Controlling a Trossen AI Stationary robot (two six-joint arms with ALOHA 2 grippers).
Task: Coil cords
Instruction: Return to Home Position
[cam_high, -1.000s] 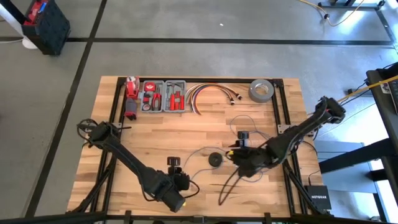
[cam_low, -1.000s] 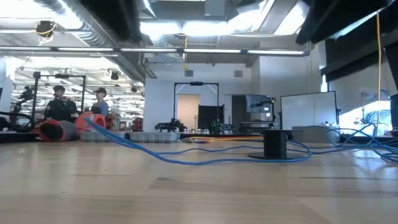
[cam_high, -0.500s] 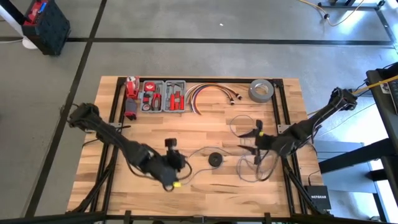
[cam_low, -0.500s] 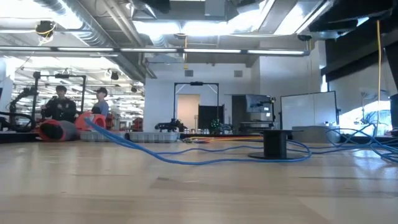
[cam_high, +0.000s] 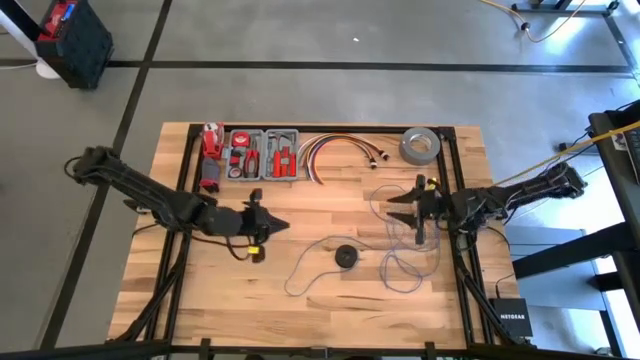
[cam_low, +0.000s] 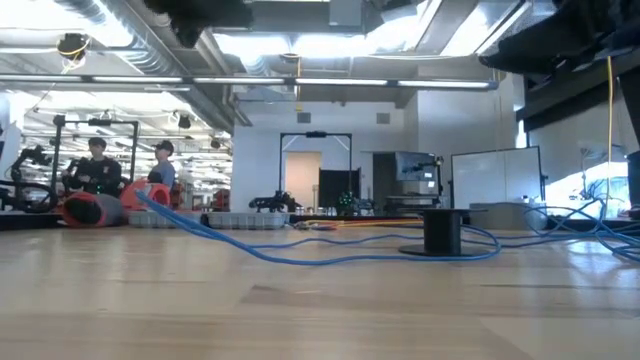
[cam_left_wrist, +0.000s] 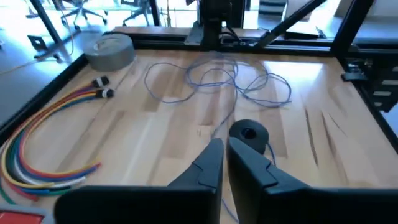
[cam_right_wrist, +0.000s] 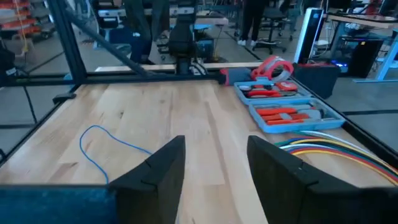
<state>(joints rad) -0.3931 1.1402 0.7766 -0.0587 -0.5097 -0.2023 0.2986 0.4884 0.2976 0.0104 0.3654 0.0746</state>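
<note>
**Loose wire lies between two empty pincers, most of it on the right arm's side**

From above, the blue wire (cam_high: 398, 272) sprawls in slack loops across the middle and right of the surface (cam_high: 330, 320). Its run goes roughly side to side. The black spool (cam_high: 346, 257) stands near the centre, with a thin tail of wire curving off toward the left arm. The left pincer (cam_high: 272, 224) points inward from the left, apart from the spool. The right pincer (cam_high: 400, 208) points inward from the right and hangs over the nearest loops. Both are about equally far from the spool, but the right arm is closer to most of the wire.

At surface height, the blue wire (cam_low: 300, 250) snakes flat along the boards to the black spool (cam_low: 443, 232), which stands upright. Neither pincer shows clearly here.

In the left wrist view, the left pincer (cam_left_wrist: 225, 163) has its fingers pressed nearly together and grips nothing. The black spool (cam_left_wrist: 249, 133) is just ahead, with the blue wire (cam_left_wrist: 211, 79) beyond it.

In the right wrist view, the right pincer (cam_right_wrist: 214, 163) is spread wide and empty. One loop of the blue wire (cam_right_wrist: 99, 146) lies ahead and to one side.

As I judge it, the coiling is not done.
</note>
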